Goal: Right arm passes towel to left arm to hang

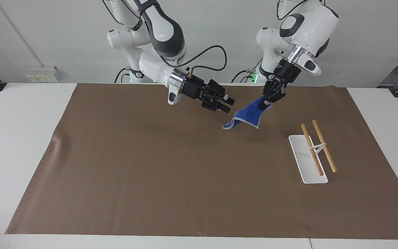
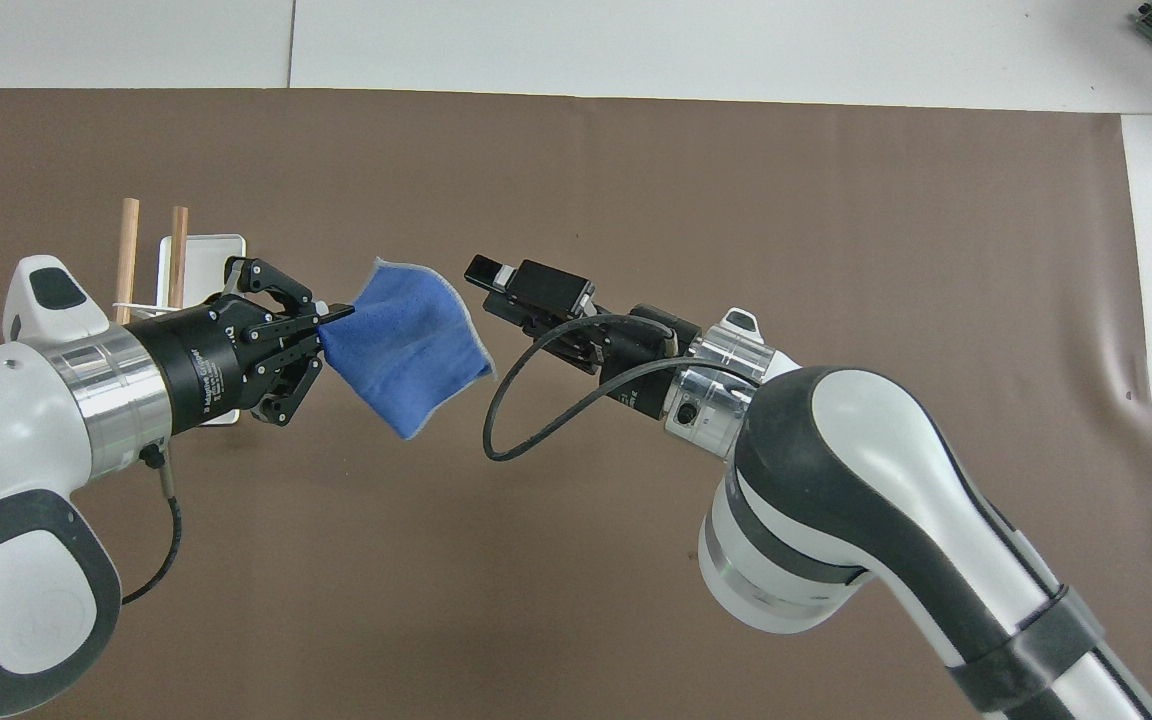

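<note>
One tool, the left tool [image 2: 331,316], pinches the towel [image 2: 406,355]; no label readable

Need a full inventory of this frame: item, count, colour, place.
small blue cloth towel: 1, blue with pale grey trim, hanging in the air from the left claw over the mat.
white rack with two wooden rods: 1, white base, tan rods, on the mat toward the left arm's end.
brown table mat: 1, brown, covering most of the table.
white table: 1, white, under the mat.
left claw: 1, black, shut on a towel corner.
right claw: 1, black, open, beside the towel, not touching it.
</note>
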You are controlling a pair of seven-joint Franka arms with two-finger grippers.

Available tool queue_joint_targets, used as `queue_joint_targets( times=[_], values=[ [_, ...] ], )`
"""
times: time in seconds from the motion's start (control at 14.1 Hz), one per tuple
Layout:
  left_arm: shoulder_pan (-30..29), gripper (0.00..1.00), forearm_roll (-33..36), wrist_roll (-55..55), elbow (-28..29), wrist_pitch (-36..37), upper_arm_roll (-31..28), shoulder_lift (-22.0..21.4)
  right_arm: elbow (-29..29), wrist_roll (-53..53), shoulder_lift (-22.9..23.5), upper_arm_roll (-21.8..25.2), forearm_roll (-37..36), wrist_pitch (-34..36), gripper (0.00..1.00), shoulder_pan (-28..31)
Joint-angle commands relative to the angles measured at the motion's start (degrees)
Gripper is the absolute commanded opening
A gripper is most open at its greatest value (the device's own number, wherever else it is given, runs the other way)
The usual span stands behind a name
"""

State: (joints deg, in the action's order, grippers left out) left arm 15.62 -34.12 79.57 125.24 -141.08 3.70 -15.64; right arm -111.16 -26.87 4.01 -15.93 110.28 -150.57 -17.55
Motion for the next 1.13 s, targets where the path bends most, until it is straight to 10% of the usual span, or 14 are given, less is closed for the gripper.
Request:
queue_joint_targets(
  times=[0.0,0.64,1.06],
  values=[
    [-2.34,0.0,0.81,-0.56,1.58,-2.53,0.25,-0.71,-0.37,-0.91,-0.94,-0.25,-6.26,-4.18,1.0,0.85],
    [-11.21,0.0,0.81,-0.47,6.06,-14.21,0.34,1.39,-1.34,1.82,1.17,-0.07,-35.18,-10.18,1.0,6.91],
    [-16.04,0.0,0.72,-0.12,6.06,-23.01,0.34,6.84,-2.05,1.91,1.35,0.28,-68.99,-1.06,1.0,13.67]
  ],
)
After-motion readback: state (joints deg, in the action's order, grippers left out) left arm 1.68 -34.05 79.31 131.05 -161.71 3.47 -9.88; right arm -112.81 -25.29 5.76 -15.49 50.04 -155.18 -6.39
